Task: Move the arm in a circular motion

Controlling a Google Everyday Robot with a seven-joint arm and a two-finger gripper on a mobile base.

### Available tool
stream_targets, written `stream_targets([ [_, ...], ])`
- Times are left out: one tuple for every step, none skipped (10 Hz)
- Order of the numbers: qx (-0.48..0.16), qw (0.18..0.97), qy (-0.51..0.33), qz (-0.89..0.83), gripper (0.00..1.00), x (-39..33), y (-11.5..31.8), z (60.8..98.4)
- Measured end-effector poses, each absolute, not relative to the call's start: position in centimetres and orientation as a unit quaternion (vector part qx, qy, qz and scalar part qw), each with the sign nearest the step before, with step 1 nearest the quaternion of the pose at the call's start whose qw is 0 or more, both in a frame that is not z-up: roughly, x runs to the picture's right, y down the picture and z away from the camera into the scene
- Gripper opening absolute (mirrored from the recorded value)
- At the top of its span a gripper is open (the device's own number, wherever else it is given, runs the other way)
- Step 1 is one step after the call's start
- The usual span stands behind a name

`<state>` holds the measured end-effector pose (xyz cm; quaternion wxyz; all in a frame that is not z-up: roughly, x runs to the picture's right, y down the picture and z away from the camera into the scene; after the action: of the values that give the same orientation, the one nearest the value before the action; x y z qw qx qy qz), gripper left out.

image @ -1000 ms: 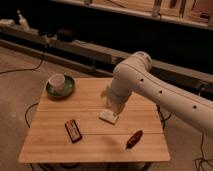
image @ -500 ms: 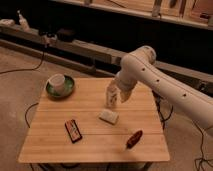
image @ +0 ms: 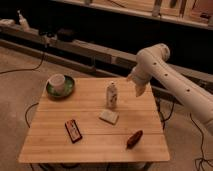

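Wooden counter (image: pixel 55 145) has a dark red thing (image: pixel 134 139) near the front, then a flat packet (image: pixel 73 130), a pale block (image: pixel 109 117) and a small bottle (image: pixel 112 95). Farther back sits a white cup (image: pixel 57 82) on a green plate (image: pixel 67 90). White arm (image: pixel 175 85) reaches in from the right; its pincer (image: pixel 138 88) hangs right of the bottle.

My arm (image: pixel 172 82) reaches in from the right, and my tool (image: pixel 138 89) hangs over the tabletop's (image: pixel 95 142) far right edge. A plate (image: pixel 61 88) sits at the far left corner with a cup (image: pixel 57 81) on it. A small bottle (image: pixel 112 94) stands upright near the middle, left of my tool and apart from it. Just in front of the bottle lies a small flat block (image: pixel 109 117). Nearer and to the left lies a flat packet (image: pixel 73 130); near the front right lies an oblong item (image: pixel 134 138). A shelf (image: pixel 75 42) runs behind the tabletop.
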<state>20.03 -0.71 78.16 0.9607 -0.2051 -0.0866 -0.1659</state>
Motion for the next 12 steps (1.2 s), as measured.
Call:
stream_targets([
  [-0.209, 0.964, -0.068, -0.151, 0.65, 22.7, -0.7, 78.6],
  [-0.213, 0.966, -0.044, -0.136, 0.65, 25.6, -0.4, 78.6],
  [-0.217, 0.969, -0.021, -0.119, 0.65, 28.3, 0.1, 78.4],
  [-0.219, 0.97, 0.0, -0.106, 0.65, 30.4, 0.7, 77.9],
  [-0.219, 0.971, 0.018, -0.093, 0.65, 32.1, 1.8, 77.0],
  [-0.221, 0.971, 0.027, -0.083, 0.65, 32.8, 3.0, 75.9],
  [-0.223, 0.971, 0.037, -0.072, 0.65, 33.3, 4.5, 74.6],
  [-0.229, 0.971, 0.046, -0.058, 0.65, 33.6, 6.2, 73.4],
  [-0.245, 0.967, 0.064, -0.035, 0.65, 34.0, 8.6, 71.6],
  [-0.26, 0.962, 0.084, -0.013, 0.65, 34.5, 10.9, 69.5],
  [-0.273, 0.957, 0.101, 0.006, 0.65, 34.5, 13.1, 67.5],
  [-0.281, 0.953, 0.113, 0.022, 0.65, 33.7, 15.2, 65.2],
])
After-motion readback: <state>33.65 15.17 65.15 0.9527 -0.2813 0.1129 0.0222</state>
